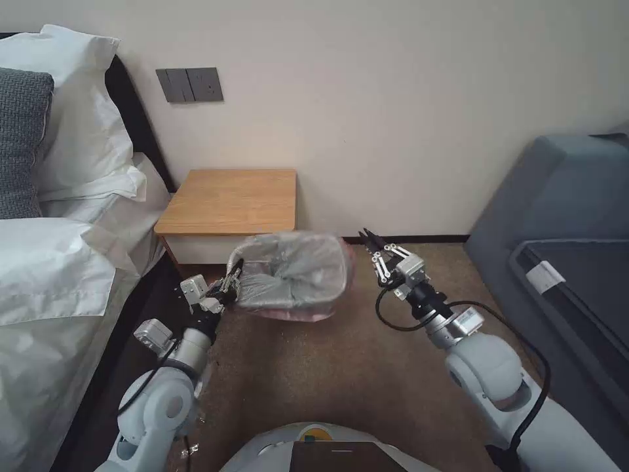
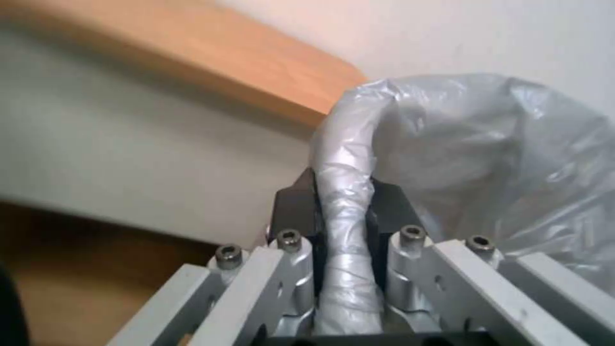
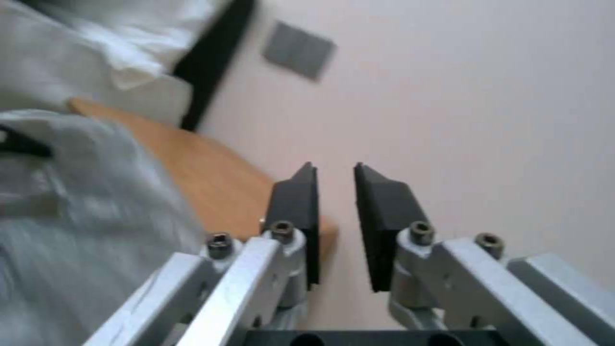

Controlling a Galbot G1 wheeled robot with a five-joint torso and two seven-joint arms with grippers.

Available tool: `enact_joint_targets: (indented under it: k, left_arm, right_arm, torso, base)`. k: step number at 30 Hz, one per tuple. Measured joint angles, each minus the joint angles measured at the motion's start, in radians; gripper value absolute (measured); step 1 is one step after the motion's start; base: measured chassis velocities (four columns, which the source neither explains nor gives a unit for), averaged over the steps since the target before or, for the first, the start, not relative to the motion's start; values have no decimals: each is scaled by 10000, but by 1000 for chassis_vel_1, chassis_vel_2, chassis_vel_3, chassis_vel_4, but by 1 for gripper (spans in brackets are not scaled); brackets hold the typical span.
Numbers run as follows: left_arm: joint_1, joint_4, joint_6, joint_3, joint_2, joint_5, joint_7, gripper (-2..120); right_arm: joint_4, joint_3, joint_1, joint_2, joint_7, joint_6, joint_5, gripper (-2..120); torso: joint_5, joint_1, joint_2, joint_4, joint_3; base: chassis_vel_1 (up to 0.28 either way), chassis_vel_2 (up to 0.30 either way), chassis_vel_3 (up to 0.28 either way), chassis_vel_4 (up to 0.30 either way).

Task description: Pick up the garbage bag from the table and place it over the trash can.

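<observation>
My left claw [image 1: 230, 278] pinches the bag [image 1: 291, 272] rim, already draped over the can (hidden beneath), right claw [image 1: 372, 252] slightly parted and empty.

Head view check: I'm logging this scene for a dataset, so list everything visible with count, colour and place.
bag: one, greyish-clear with a pink rim, draped over the bin on the floor in front of the table
table: one, light wood, against the wall beside the bed
bed: one, white linen, robot's left
grey pillow: one, at the bed's head
switch plate: one, grey, on the wall
sofa: one, grey-blue, robot's right
carpet: brown
left claw: shut on the bag's left rim
right claw: slightly open, empty, just right of the bag
</observation>
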Motion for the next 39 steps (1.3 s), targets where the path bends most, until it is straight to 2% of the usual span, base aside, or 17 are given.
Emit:
enact_joint_targets:
  k: [1,3,4,5,8,10,11,12,13,15,16,17,19,20,22,26,39]
  left_arm:
    - [-1,-34,-42,23,29,491,0,9]
    - [-2,-49,-63,33,39,714,-3,9]
    - [-3,-87,-168,100,71,1850,-13,9]
    - [12,-89,-247,139,81,2438,-24,9]
    - [64,-120,-313,218,103,3089,-75,9]
    - [102,-163,-322,265,117,3357,-118,9]
    - [102,-163,-322,265,117,3357,-118,9]
    - [133,-257,-322,315,123,3571,-160,9]
    - [133,-257,-322,315,123,3571,-160,9]
    - [137,-337,-309,348,124,3831,-206,9]
    - [137,-337,-309,347,124,3871,-209,9]
    - [136,-338,-308,345,116,3961,-247,9]
    - [138,-339,-308,337,112,3962,-264,9]
    - [150,-353,-306,316,105,3963,-287,9]
    - [164,-361,-302,315,102,3957,-291,9]
    - [205,-385,-278,324,65,3923,-306,9]
    - [323,-449,-272,393,9,4403,-242,9]
  right_arm:
    - [202,-99,89,-202,-40,9,-177,22]
    - [302,-157,138,-302,-52,-12,-227,24]
    - [790,-559,468,-833,-100,-466,-254,32]
    - [969,-910,754,-1124,-107,-842,-107,37]
    - [1062,-1576,1341,-1469,-60,-1453,300,41]
    - [1061,-2236,1961,-1713,62,-2104,815,31]
    - [1061,-2236,1961,-1713,62,-2104,815,31]
    - [913,-3374,3013,-1958,434,-3078,1705,25]
    - [913,-3374,3013,-1958,434,-3078,1705,25]
    - [518,-5518,4922,-2014,1297,-4690,3278,16]
    - [473,-5789,5206,-1988,1436,-4914,3523,13]
    - [290,-6955,6490,-1795,2097,-6003,4719,4]
    - [227,-7177,6738,-1737,2229,-6225,4979,4]
    - [2,-7671,7273,-1591,2438,-6622,5452,0]
    - [-160,-7938,7561,-1510,2494,-6750,5634,0]
    - [-732,-9224,8686,-1048,2885,-7389,6648,0]
    - [-2323,-11479,10925,16,2887,-7925,6709,0]
  torso:
    - [-2,0,0,0,0]
    - [-2,0,0,0,0]
    - [-1,0,0,-6,0]
    - [-3,0,0,-7,0]
    - [-2,0,0,-6,0]
    - [1,0,0,-2,0]
    - [1,0,0,-2,0]
    - [-1,0,0,-1,0]
    - [-1,0,0,-1,0]
    - [2,0,0,-5,1]
    - [1,0,0,-4,1]
    - [-1,0,0,2,1]
    - [-1,0,0,3,1]
    - [-2,0,0,2,1]
    - [0,0,0,-1,1]
    - [0,0,0,-5,0]
    - [-1,1,0,-4,1]
  base:
    - [0,0,0,0]
    - [0,0,0,0]
    - [0,0,0,0]
    - [0,0,0,0]
    - [0,0,0,0]
    - [0,0,0,0]
    - [0,0,0,0]
    - [0,0,0,0]
    - [0,0,0,0]
    - [0,0,0,0]
    - [0,0,0,0]
    - [0,0,0,0]
    - [0,0,0,0]
    - [0,0,0,0]
    - [0,0,0,0]
    - [0,0,0,0]
    - [0,0,0,0]
